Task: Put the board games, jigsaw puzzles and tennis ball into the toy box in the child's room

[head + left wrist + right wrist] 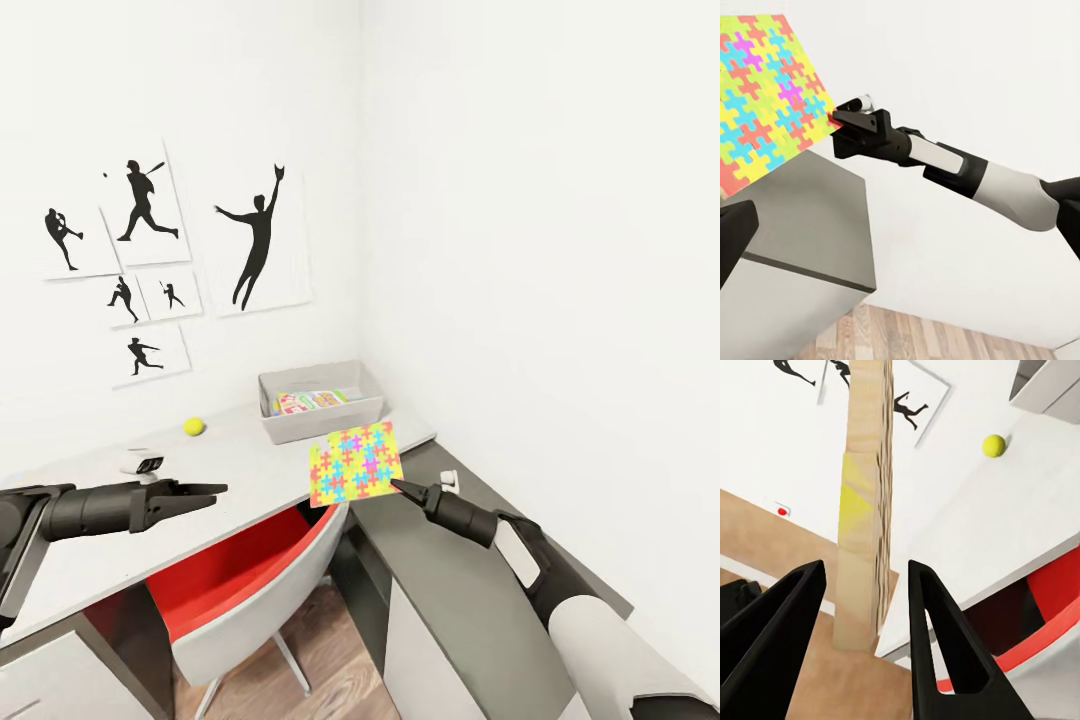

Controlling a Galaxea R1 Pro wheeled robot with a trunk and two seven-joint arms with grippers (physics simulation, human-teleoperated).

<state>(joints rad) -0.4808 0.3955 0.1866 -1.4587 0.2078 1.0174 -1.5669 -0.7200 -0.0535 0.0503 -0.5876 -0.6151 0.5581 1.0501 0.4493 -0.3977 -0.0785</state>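
My right gripper [398,487] is shut on the lower corner of a jigsaw puzzle [355,463], a flat square of bright interlocking pieces, and holds it tilted in the air over the table's front edge. The left wrist view shows that grip from the side, the right gripper [840,120] on the jigsaw puzzle [772,97]. Just behind it the pale grey toy box [372,400] sits on the table [250,460] in the corner, with colourful game boxes [305,401] inside. The yellow tennis ball [194,426] lies on the table left of the box. My left gripper [215,491] hovers open over the table's near side.
A chair with a red seat [240,580] is tucked under the table's front edge. A lower grey cabinet [450,590] runs along the right wall under my right arm. A white gadget [141,462] sits by my left gripper. Black silhouette posters [260,240] hang on the wall.
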